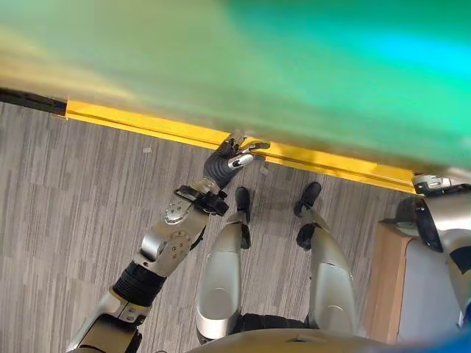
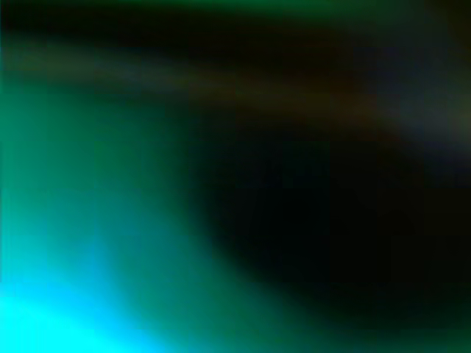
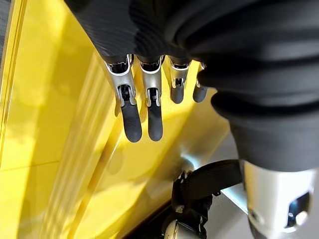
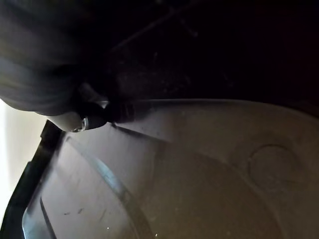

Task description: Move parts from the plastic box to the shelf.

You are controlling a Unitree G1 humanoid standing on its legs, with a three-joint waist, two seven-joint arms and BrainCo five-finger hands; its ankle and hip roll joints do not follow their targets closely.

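A large green surface (image 1: 294,66) hangs very close in front of me, blurred, with a long yellow edge (image 1: 147,125) along its lower border. My left hand (image 1: 229,160) reaches up to that yellow edge. In the left wrist view its fingers (image 3: 133,117) are straight and held in front of the ridged yellow surface (image 3: 55,124), curled round nothing. My right arm (image 1: 441,217) rises to the right end of the yellow edge, and its hand is hidden there. The right wrist view looks along a dim grey plastic surface (image 4: 199,174). No loose parts show.
Grey carpet floor (image 1: 81,191) lies below. A light wooden-edged piece of furniture (image 1: 386,283) stands at the lower right, close beside my right arm.
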